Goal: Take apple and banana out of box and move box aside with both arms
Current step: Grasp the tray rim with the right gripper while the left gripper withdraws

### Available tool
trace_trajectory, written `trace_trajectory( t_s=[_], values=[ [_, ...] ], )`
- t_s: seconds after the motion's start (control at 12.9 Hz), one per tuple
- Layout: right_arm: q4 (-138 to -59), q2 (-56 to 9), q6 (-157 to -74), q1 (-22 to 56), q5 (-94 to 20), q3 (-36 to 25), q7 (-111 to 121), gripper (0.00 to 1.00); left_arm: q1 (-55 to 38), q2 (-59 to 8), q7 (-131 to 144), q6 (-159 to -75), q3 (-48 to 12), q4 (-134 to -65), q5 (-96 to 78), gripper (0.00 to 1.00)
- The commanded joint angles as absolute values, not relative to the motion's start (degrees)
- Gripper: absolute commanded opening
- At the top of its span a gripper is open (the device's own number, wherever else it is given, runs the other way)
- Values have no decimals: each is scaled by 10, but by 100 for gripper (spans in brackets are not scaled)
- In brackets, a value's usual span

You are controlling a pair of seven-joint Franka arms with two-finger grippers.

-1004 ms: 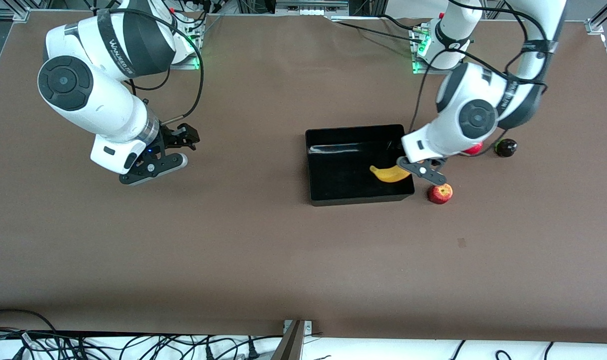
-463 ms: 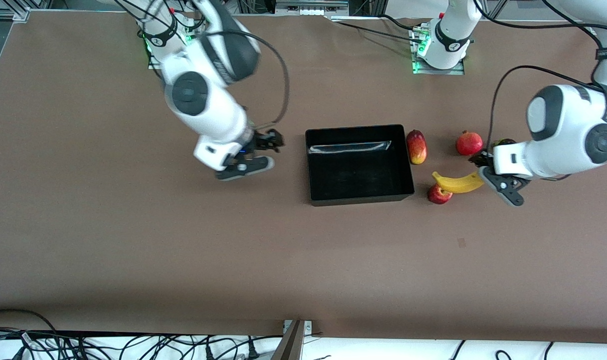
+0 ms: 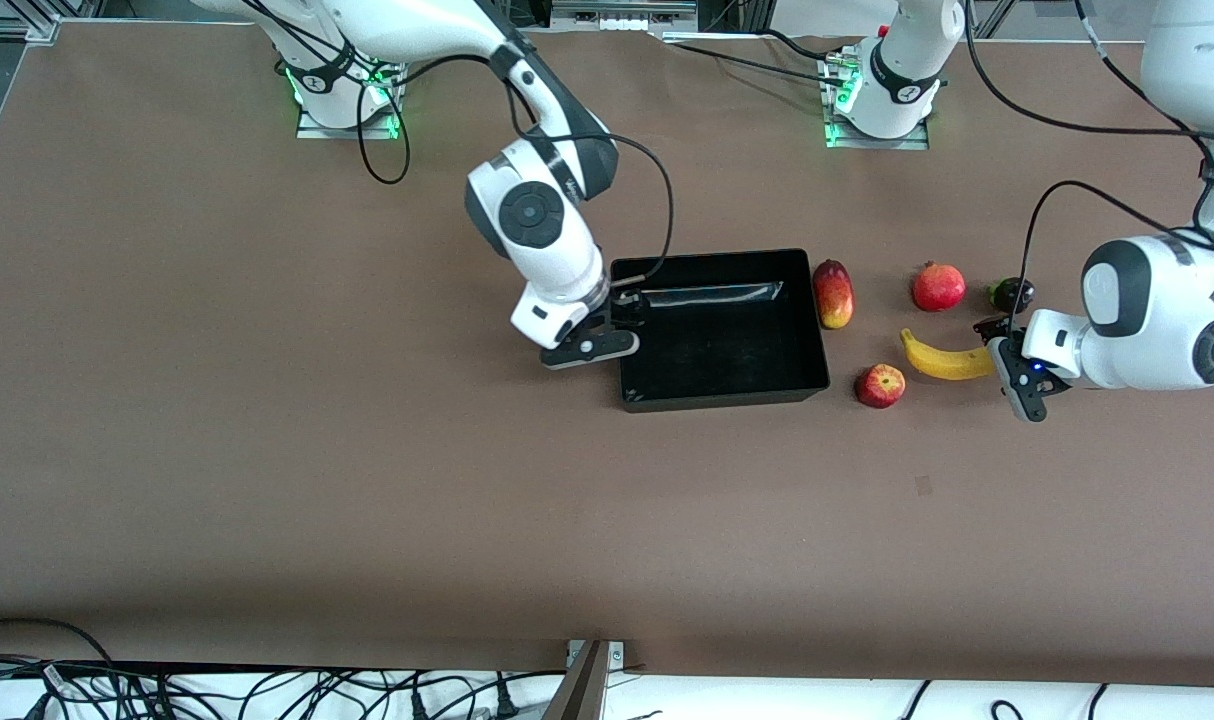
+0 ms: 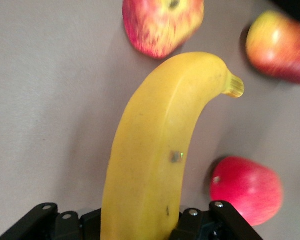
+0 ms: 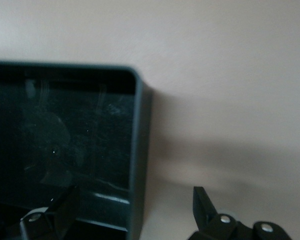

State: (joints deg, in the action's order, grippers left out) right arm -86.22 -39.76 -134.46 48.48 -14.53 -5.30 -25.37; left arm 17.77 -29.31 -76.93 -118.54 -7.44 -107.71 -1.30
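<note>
The black box [image 3: 719, 399] stands mid-table. My right gripper [image 3: 607, 326] is open and straddles the box's wall at the right arm's end. In the right wrist view that wall [image 5: 140, 150] stands between the fingers of my right gripper [image 5: 132, 212], one inside and one outside, not touching it. My left gripper [image 3: 1003, 362] is shut on the end of the yellow banana [image 3: 942, 361], low over the table, beside the apple [image 3: 880, 385]. In the left wrist view the banana [image 4: 155, 150] runs out from my left gripper [image 4: 140, 222], with the apple [image 4: 162, 25] past its tip.
A red-yellow mango [image 3: 833, 293] lies against the box's wall at the left arm's end. A pomegranate [image 3: 938, 287] and a dark round fruit [image 3: 1011, 294] lie farther from the front camera than the banana. The mango [image 4: 280, 47] and the pomegranate [image 4: 247, 190] also show in the left wrist view.
My left gripper carried the banana out of the box and toward the left arm's end of the table. My right arm swung from its end of the table to the box's wall.
</note>
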Motion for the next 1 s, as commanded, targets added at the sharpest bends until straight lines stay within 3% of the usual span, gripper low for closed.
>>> trace_trajectory(
  t_s=[0.0, 0.15, 0.23, 0.31, 0.39, 0.46, 0.7, 0.93],
  values=[
    [-909, -421, -1454, 521, -147, -62, -265, 95, 182, -323, -851, -1212, -77, -1057, 12, 0],
    [-939, -421, -1503, 529, -147, -62, -265, 10, 182, -336, -884, -1236, -77, -1058, 13, 0],
    [-943, -420, -1503, 529, -146, -62, -263, 0, 181, -341, -883, -1250, -77, -1058, 12, 0],
    [-943, -419, -1503, 529, -146, -62, -263, 0, 178, -344, -876, -1261, -77, -1059, 7, 0],
    [-943, -417, -1502, 529, -146, -62, -260, 0, 175, -349, -866, -1274, -77, -1060, 4, 60],
    [-943, -415, -1501, 528, -146, -62, -260, 0, 177, -348, -847, -1281, -77, -1062, -3, 100],
    [-943, -400, -1485, 525, -147, -65, -258, 0, 180, -309, -804, -1288, -76, -1096, 2, 100],
    [-939, -333, -1340, 522, -152, -109, -252, 0, 177, -228, -666, -1368, -76, -1165, 4, 100]
  ],
)
